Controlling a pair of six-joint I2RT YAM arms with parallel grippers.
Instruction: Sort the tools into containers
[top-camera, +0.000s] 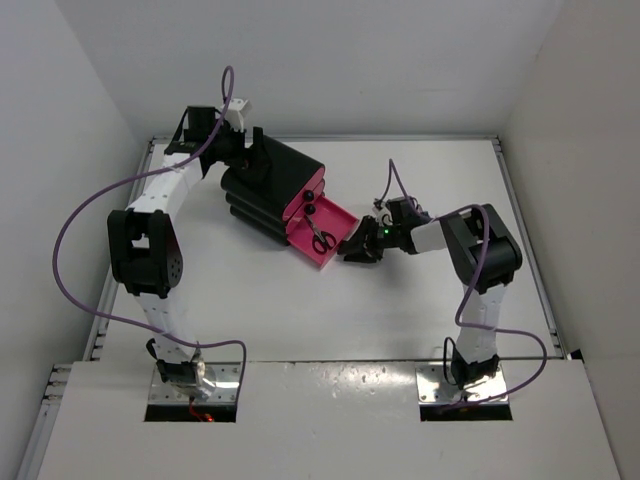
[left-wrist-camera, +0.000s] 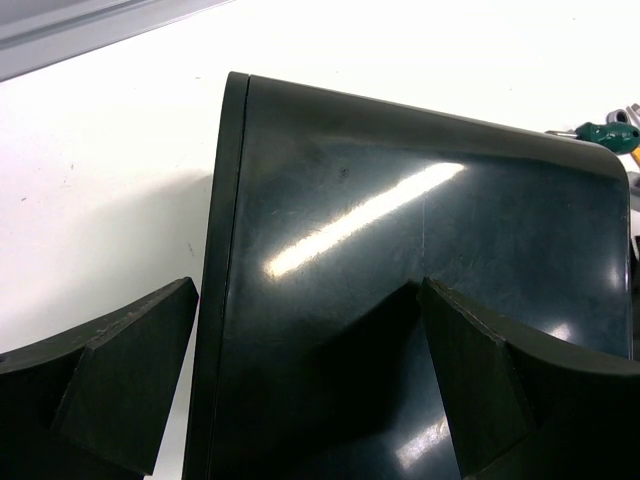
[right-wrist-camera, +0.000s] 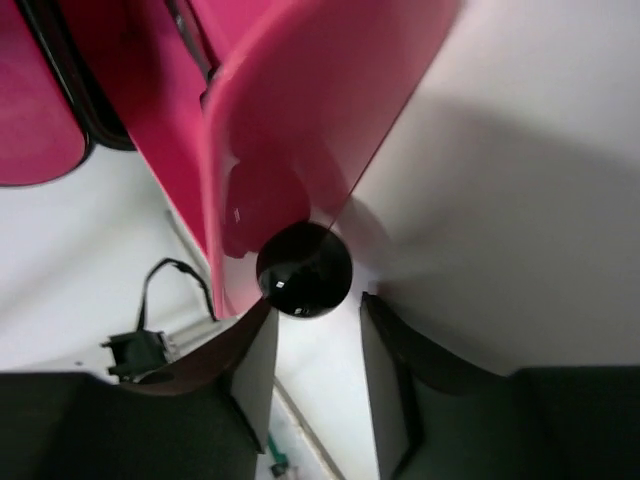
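The black cabinet (top-camera: 268, 180) lies at the table's middle left, its magenta-pink drawers (top-camera: 303, 203) facing right. One drawer (top-camera: 336, 217) is pulled out, with the black-handled scissors (top-camera: 322, 241) inside. My right gripper (top-camera: 357, 248) is open at this drawer's front. In the right wrist view the round black knob (right-wrist-camera: 305, 270) sits just past my fingertips (right-wrist-camera: 256, 345), touching the left one. My left gripper (top-camera: 250, 160) is open at the cabinet's back. It straddles the cabinet's edge (left-wrist-camera: 225, 250) in the left wrist view. A green-handled screwdriver (left-wrist-camera: 606, 132) shows beyond the cabinet. The yellow-handled tool and the wrench are not clearly visible.
White walls close in the table on the left, back and right. The purple cables of both arms (top-camera: 75, 220) hang over the table's sides. Bare table surface (top-camera: 400, 320) lies between the cabinet and the arm bases.
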